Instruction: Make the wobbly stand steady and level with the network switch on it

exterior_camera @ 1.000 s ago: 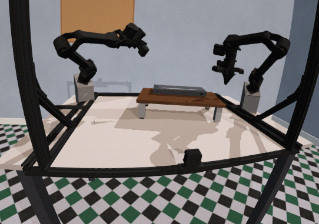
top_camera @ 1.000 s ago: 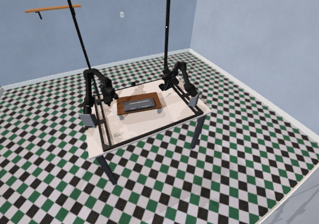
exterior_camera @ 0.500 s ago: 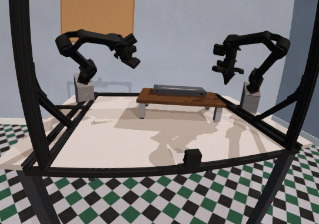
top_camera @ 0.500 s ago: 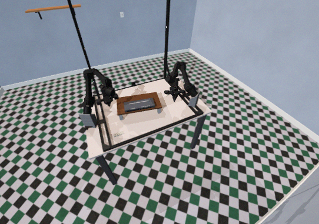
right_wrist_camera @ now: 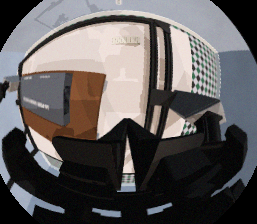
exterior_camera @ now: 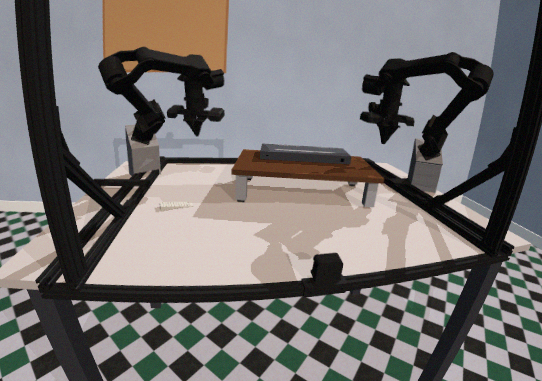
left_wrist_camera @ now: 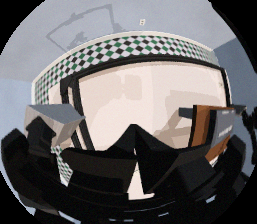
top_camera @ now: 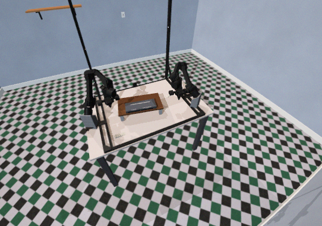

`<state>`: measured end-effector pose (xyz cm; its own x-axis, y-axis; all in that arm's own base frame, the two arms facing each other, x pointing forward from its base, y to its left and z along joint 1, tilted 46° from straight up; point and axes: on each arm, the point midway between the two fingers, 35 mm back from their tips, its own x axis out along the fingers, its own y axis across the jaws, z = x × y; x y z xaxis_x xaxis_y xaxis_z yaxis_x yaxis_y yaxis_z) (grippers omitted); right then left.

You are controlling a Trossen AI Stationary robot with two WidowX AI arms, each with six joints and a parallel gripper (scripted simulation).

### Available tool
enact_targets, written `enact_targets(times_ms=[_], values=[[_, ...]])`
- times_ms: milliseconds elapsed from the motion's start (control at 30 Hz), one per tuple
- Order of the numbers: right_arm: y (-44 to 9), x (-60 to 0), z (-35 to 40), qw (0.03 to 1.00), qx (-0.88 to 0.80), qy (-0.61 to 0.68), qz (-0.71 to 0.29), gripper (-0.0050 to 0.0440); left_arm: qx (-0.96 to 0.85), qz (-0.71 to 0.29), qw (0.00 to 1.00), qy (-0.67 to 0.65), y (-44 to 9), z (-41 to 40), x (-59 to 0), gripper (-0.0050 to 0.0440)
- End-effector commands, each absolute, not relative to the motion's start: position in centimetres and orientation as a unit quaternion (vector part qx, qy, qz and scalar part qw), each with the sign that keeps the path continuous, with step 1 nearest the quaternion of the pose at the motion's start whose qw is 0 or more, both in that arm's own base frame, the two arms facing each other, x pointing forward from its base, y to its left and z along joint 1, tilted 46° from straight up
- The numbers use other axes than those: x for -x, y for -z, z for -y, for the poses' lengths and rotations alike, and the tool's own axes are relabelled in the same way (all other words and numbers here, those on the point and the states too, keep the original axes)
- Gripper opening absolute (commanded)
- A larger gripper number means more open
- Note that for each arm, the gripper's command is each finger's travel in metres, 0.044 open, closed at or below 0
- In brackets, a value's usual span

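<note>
Top view from high and far, exterior nearer, opposite side; wrist views close above one shared table (top_camera: pixel 142 126) (exterior_camera: pixel 200 247) (left_wrist_camera: pixel 113 100) (right_wrist_camera: pixel 123 90).

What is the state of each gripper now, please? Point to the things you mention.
Left gripper (top_camera: pixel 179 96) (exterior_camera: pixel 197 133) (left_wrist_camera: pixel 134 127): closed, holding nothing.
Right gripper (top_camera: pixel 110 105) (exterior_camera: pixel 384 140) (right_wrist_camera: pixel 127 121): closed, holding nothing.
</note>
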<state>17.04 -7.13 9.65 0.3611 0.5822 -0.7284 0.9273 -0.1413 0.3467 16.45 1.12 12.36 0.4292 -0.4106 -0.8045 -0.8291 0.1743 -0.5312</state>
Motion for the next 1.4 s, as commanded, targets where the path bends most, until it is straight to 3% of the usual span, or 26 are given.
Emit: enact_targets(times_ms=[0, 233, 500, 533, 800, 1067, 1100, 1367], values=[[-9.6, -17.0, 7.1, 0.396, -0.723, 0.218, -0.522, 0.0000, 0.611, -0.506, 0.582, -0.177, -12.3, -0.9, -16.2, 0.0000], [-9.6, -17.0, 7.1, 0.396, -0.723, 0.218, -0.522, 0.0000, 0.685, -0.542, 0.457, -0.168, -13.5, 1.1, -14.9, 0.0000], [-9.6, -17.0, 7.1, 0.396, -0.723, 0.218, -0.522, 0.0000, 0.689, -0.540, 0.454, -0.169, -14.0, 1.5, -14.7, 0.0000], [-9.6, -17.0, 7.1, 0.396, -0.723, 0.218, -0.522, 0.0000, 0.628, -0.513, 0.558, -0.177, -12.5, -0.5, -16.0, 0.0000], [-9.6, -17.0, 7.1, 0.396, -0.723, 0.218, -0.522, 0.0000, 0.691, -0.543, 0.447, -0.168, -13.6, 1.2, -14.9, 0.0000], [-9.6, -17.0, 7.1, 0.396, -0.723, 0.218, -0.522, 0.0000, 0.692, -0.542, 0.446, -0.168, -14.0, 1.5, -14.7, 0.0000], [-9.6, -17.0, 7.1, 0.396, -0.723, 0.218, -0.522, 0.0000, 0.632, -0.515, 0.551, -0.176, -12.5, -0.4, -15.9, 0.0000], [-9.6, -17.0, 7.1, 0.396, -0.723, 0.218, -0.522, 0.0000, 0.691, -0.543, 0.446, -0.168, -13.6, 1.2, -14.8, 0.0000]])
